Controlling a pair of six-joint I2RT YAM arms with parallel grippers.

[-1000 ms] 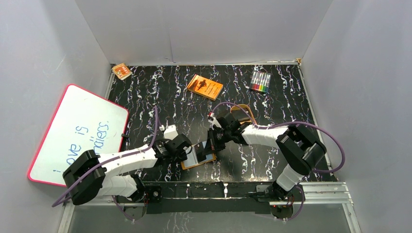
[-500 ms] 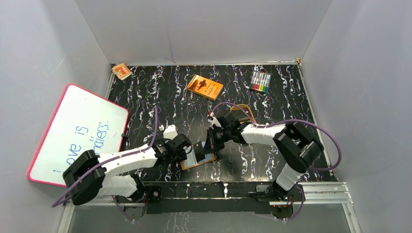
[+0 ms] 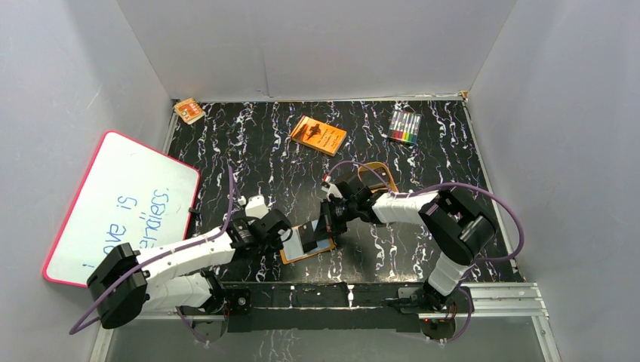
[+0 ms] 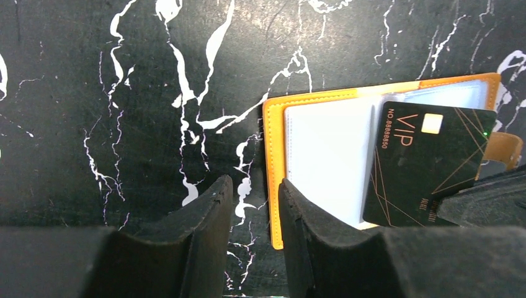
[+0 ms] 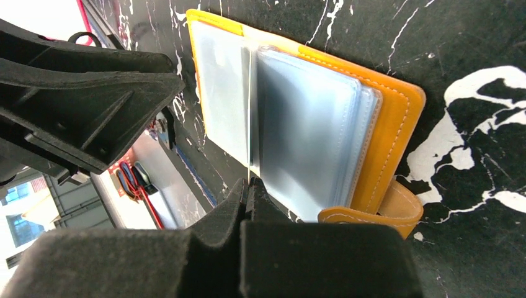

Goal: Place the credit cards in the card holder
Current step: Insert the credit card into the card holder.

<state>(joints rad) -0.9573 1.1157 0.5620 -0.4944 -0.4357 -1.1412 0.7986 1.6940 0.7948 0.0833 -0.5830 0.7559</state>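
Glossy black card (image 4: 428, 162), stitched leather card holder (image 4: 273, 162)

black marbled table (image 3: 249, 166) with card holder (image 4: 322, 161), orange book (image 3: 318, 135), marker pack (image 3: 404, 127)

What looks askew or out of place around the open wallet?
The black credit card sits tilted across the pale pockets of the open card holder, not square with them. The right claw is shut on its edge. I cannot tell whether it has entered a pocket. Nothing looks spilled or damaged.

The black credit card (image 4: 428, 164) reads "VIP" and a number beginning "NO-8888". The whiteboard (image 3: 121, 204) bears handwritten "ove is".
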